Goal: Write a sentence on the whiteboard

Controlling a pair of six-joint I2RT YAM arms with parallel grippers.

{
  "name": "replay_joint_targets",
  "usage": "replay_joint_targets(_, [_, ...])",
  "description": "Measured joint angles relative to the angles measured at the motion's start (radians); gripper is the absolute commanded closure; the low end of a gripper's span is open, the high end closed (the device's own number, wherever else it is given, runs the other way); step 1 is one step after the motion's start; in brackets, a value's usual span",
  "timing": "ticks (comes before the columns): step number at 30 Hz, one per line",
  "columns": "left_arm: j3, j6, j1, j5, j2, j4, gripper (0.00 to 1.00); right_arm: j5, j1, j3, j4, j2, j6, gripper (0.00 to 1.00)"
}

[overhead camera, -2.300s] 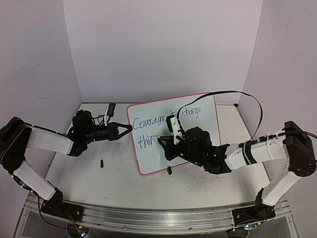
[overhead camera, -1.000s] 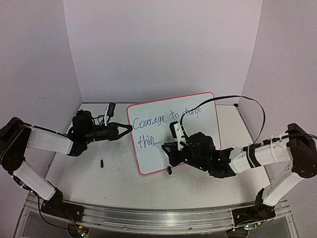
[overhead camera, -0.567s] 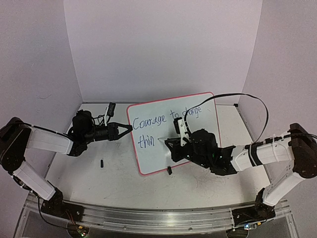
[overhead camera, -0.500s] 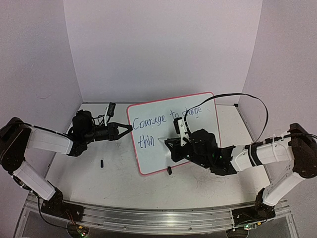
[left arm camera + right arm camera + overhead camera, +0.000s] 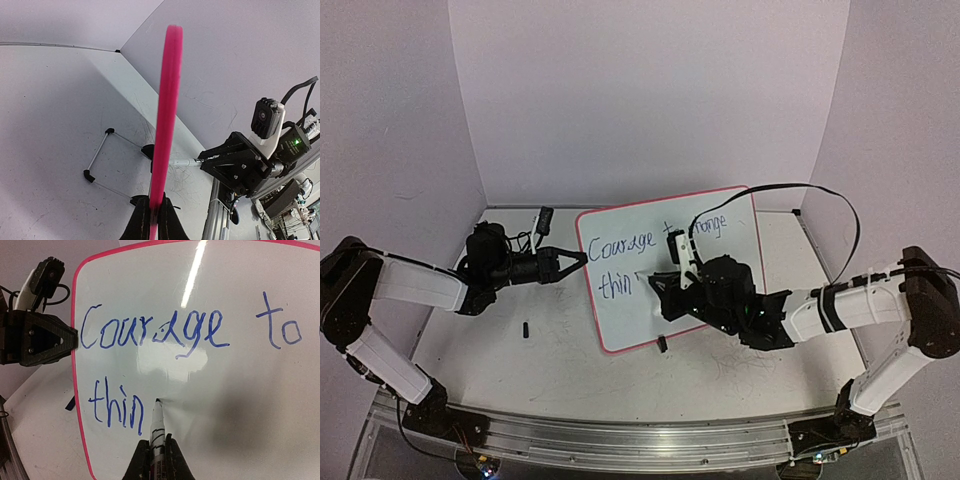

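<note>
Leftmost, the left hand point(image 5: 582, 257) is pinched shut on the left edge of the glossy white rectangular whiteboard with rounded corners and a thin pink-red rim point(image 5: 620, 322). In the left wrist view its two black fingers point(image 5: 141, 223) close on either side of that rim point(image 5: 167, 100), which is seen edge-on. The whiteboard sits mid-surface, propped at a tilt on small black clip feet point(image 5: 662, 345) over the scuffed grey-white surface point(image 5: 560, 360).

I judge the panel to be light, thin and stiff, with a slick face. It would probably skid or rock on those feet under pen pressure, so the bare rim is the sensible place to brace it. That hold also keeps clear of the ink, which I expect would smear at a touch.

Across its face runs the dark blue cursive sentence point(image 5: 150, 332). "Courage to" is clear up close, a third word is partly hidden by the arm from above, and "thin" begins the second line.

Just right of that last "n" is the tip of the slim white-and-black marker point(image 5: 157, 422). I cannot tell whether it is touching the board. The right hand point(image 5: 152, 447) is clamped shut on its barrel well back from the tip, reaching in from the right point(image 5: 655, 283). Such a long reach should suit a light, smooth pen, though with some wobble. The word looks unfinished, so only gentle, even pressure is wanted
</note>
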Motion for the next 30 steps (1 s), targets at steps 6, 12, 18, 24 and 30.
replay_joint_targets(6, [0.0,0.0,0.0,0.001,0.0,0.0,1.0,-0.016,0.0,0.0,-0.004,0.0,0.001,1.0])
replay_joint_targets(12, [0.0,0.0,0.0,0.0,0.0,0.0,1.0,-0.033,0.0,-0.011,-0.008,0.0,0.002,1.0])
replay_joint_targets(18, [0.0,0.0,0.0,-0.002,0.0,-0.006,1.0,-0.05,0.003,-0.039,-0.007,0.0,0.003,1.0])
replay_joint_targets(24, [0.0,0.0,0.0,-0.004,0.0,-0.006,1.0,-0.05,0.006,-0.05,-0.006,0.0,0.006,1.0])
replay_joint_targets(30, [0.0,0.0,0.0,-0.006,0.0,-0.006,1.0,-0.043,0.006,-0.043,-0.008,0.0,0.006,1.0])
